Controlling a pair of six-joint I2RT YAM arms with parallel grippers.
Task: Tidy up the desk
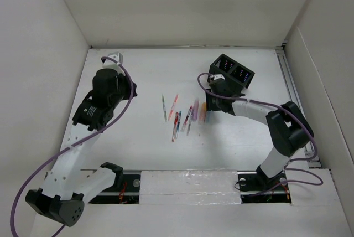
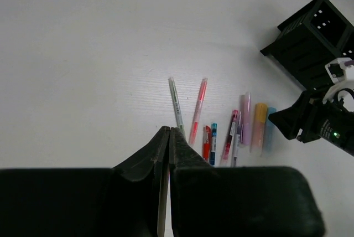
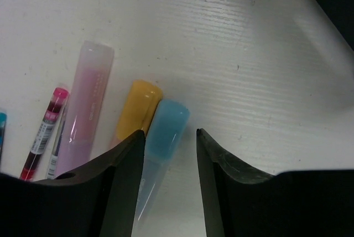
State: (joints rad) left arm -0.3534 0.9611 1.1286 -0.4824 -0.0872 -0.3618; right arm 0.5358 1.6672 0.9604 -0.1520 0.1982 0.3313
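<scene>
The white desk [image 1: 144, 76] holds a loose row of pens [image 1: 177, 119] at its middle. Pink [image 3: 88, 98], yellow [image 3: 141, 101] and blue [image 3: 168, 118] highlighters lie side by side at the right end of the row. My right gripper [image 3: 170, 133] is open and low over the desk. The blue highlighter's cap lies between its jaws, closer to the left one; the gripper hides it in the top view [image 1: 208, 100]. My left gripper [image 2: 168, 130] is shut and empty, held high at the left [image 1: 110, 76].
A black compartmented pen holder [image 1: 233, 72] sits tipped at the back right, just behind my right wrist. A green pen [image 2: 176, 101] and a red-orange pen [image 2: 199, 107] lie at the left of the row. White walls enclose the desk.
</scene>
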